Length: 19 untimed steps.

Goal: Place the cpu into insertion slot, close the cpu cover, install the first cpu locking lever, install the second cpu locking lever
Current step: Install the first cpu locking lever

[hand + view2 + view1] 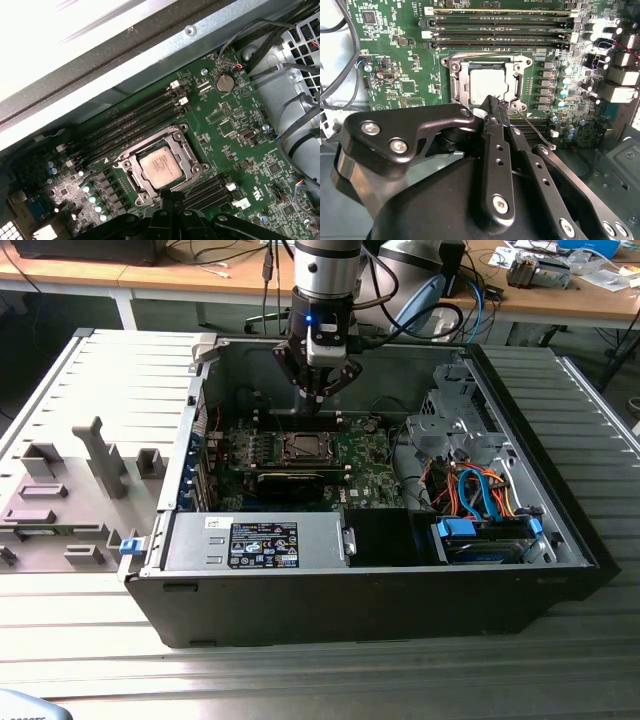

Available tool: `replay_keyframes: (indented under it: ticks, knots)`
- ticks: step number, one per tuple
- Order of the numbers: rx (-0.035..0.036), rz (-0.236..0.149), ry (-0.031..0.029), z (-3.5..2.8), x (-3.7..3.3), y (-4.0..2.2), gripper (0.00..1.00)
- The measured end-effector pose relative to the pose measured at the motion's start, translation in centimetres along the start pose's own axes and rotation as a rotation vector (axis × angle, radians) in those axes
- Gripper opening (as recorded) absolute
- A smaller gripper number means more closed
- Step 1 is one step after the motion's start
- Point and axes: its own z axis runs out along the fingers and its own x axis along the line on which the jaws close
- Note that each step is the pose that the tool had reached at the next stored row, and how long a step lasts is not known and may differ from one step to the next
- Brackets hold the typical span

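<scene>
Cpu (160, 168) sits in the insertion slot (131, 176), silvery top showing through the window of the cpu cover (186, 152), which looks down flat around it. So the lever work appears to be the step in hand.

Gripper (494, 102) hangs just over the slot's edge, fingers pressed together, holding nothing.

To do it well: keep the tip on the lever wire, push along its arc, stay off the chip top and nearby capacitors.

Motherboard (365, 455) lies flat inside the open PC case (560, 540) on a ribbed metal table (300, 680). Wooden desks (180, 275) with cables stand at the far side.
</scene>
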Motion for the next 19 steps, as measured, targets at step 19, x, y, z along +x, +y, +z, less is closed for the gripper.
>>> replay_keyframes:
  ticks: [19]
  knots:
    - [-0.0007,-0.038,-0.0030,0.00,0.00,0.01,0.11]
